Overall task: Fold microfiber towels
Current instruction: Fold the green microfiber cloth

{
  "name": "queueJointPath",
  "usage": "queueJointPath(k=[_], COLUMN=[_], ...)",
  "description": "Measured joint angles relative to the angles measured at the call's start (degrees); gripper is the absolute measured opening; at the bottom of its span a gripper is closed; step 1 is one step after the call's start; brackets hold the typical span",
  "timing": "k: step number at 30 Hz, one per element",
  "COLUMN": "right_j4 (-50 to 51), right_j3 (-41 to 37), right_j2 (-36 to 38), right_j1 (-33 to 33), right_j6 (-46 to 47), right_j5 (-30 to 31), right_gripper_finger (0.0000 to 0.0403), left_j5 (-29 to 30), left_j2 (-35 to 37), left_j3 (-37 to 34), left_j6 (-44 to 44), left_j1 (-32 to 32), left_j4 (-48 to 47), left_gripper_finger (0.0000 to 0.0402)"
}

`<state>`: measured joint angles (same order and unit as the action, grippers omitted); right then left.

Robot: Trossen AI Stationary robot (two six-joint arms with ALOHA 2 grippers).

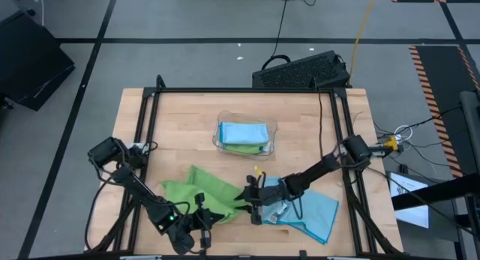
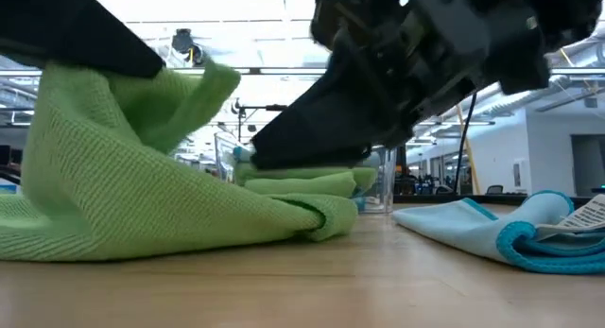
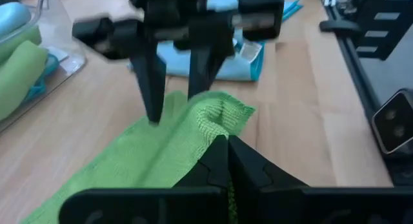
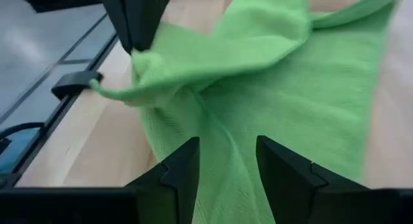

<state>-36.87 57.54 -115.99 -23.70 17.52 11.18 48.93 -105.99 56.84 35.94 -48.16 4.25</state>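
A lime green towel (image 1: pixel 201 191) lies rumpled on the near part of the bench (image 1: pixel 187 118), one corner lifted. The left gripper (image 3: pixel 226 143) has its jaws pressed together on that raised fold. The right gripper (image 4: pixel 226 162) hangs over the same cloth with jaws spread, apparently holding nothing. A light blue towel (image 1: pixel 311 211) lies just beside it. Farther back, a clear tray (image 1: pixel 244 137) holds folded towels.

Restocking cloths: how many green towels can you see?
2. One green towel lies spread on the table near the front, between both arms. A folded one sits in the clear tray under a blue towel; more may be hidden there.
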Motion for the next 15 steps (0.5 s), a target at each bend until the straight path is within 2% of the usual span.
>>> queueJointPath(k=[3,12,15], right_j4=[0.1,6.5,6.9], right_j3=[2.5,9.5,9.9], right_j2=[-2.6,-7.9,-8.5], right_j1=[0.5,0.8,0.9], right_j6=[-0.7,-6.3,-6.8], right_j5=[-2.6,-2.2,-2.0], right_gripper_finger=[0.0144,0.0143,0.0131], left_j5=[0.4,0.4,0.5], left_j2=[0.0,0.1,0.1], left_j3=[0.0,0.0,0.0], left_j6=[-1.2,-1.4,-1.3], left_j1=[0.0,-0.2,-0.2], left_j4=[0.4,0.3,0.3], left_gripper_finger=[0.0005,0.0003,0.0006])
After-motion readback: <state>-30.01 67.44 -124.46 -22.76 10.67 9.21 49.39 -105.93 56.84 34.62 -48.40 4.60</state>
